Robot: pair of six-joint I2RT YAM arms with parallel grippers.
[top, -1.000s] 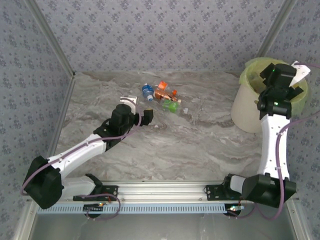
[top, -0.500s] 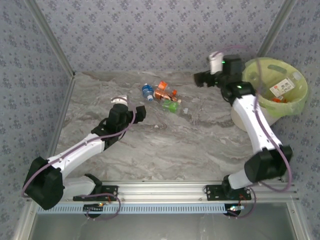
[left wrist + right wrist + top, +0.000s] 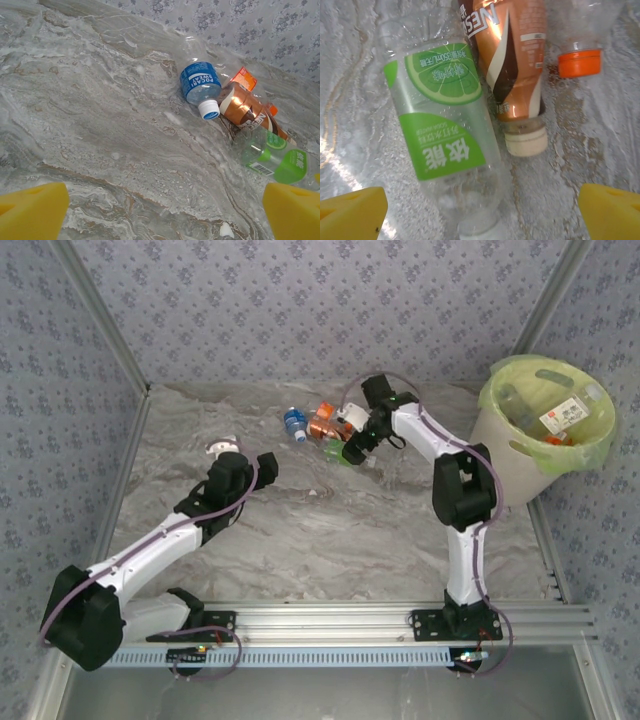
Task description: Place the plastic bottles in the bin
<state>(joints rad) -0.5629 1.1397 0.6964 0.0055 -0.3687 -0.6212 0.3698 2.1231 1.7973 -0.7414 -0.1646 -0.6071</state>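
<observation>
Progress at mid-task: the bin (image 3: 497,460), standing at the far right of the bench (image 3: 330,540), already holds several bottles (image 3: 563,416) inside its lime-green liner, while at least four remain in a tight cluster at the far centre. These are the blue-labelled bottle (image 3: 200,82), the brown-labelled bottle (image 3: 512,65), the green-labelled bottle (image 3: 445,150) and a clear orange-capped bottle (image 3: 578,62). All four lie on their sides, the brown one just beside the green one. The right hand (image 3: 480,215) hovers directly above the green-labelled bottle with its yellow pads (image 3: 351,210) spread wide on either side, holding nothing; a grasp of that bottle is probably the step in hand. The left hand (image 3: 165,215) is likewise open and empty, short of the cluster on its near-left side. Compared with a second ago, the right arm has swung from above the bin across to the cluster, whereas the left hand has drawn back slightly to the left. The bottles on the bench lie where they did.
</observation>
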